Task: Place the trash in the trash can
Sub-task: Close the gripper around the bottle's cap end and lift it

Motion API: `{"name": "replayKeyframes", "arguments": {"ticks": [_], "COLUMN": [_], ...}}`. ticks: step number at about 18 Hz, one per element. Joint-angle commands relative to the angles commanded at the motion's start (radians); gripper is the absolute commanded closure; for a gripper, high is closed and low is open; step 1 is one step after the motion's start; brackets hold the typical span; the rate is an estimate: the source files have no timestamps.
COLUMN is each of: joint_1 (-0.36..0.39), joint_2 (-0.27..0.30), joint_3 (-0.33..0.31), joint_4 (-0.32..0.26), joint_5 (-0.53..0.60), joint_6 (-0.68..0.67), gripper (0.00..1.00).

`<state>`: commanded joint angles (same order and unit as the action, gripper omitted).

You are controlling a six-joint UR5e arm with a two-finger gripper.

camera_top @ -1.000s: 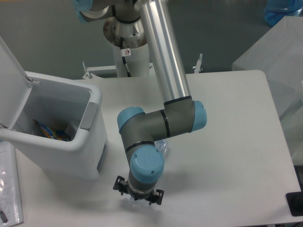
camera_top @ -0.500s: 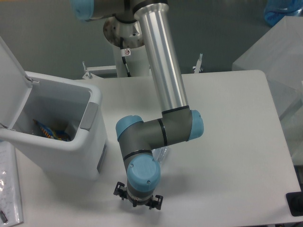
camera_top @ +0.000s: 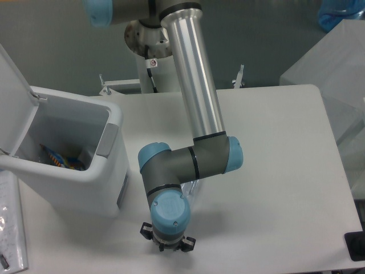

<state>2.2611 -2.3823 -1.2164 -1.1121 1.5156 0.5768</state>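
Note:
The trash can point(camera_top: 111, 165) stands at the table's left with its white lid point(camera_top: 11, 97) flipped up. On its floor lies a crushed piece of trash with a coloured label point(camera_top: 60, 158), which looks like the bottle. A bit of clear crumpled plastic, the wrapper point(camera_top: 193, 187), shows on the table just right of the arm's wrist and is mostly hidden by it. My gripper point(camera_top: 167, 246) points straight down near the table's front edge, in front of the wrapper. The blue-capped wrist covers its fingers, so I cannot see whether they hold anything.
The arm's silver forearm point(camera_top: 197, 80) crosses the middle of the table from its base point(camera_top: 149, 43) at the back. A clear plastic sheet point(camera_top: 8, 228) lies at the front left. A black object point(camera_top: 356, 245) sits at the right edge, on the table.
The wrist and gripper have sunk lower and shifted slightly left toward the front edge. The elbow came down with them. The trash can and its contents have not moved.

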Motion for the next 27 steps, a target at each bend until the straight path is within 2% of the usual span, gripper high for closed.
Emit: {"name": "replayKeyframes", "arguments": {"ticks": [2,5,10,18,23,27], "joint_1": [0.000,0.000,0.012,0.047,0.083,0.130], "joint_2": [0.003,0.017,0.092,0.170,0.247,0.334], "joint_3": [0.002,0.002,0.006,0.006,0.008,0.011], "joint_4": [-0.002,-0.002,0.002,0.003,0.005,0.008], "joint_5": [0.000,-0.002,-0.018,-0.086,-0.158,-0.282], "joint_6": [0.002,0.003,0.006,0.005,0.005,0.006], "gripper": [0.73,0.74,0.83,0.86,0.86,0.86]}}
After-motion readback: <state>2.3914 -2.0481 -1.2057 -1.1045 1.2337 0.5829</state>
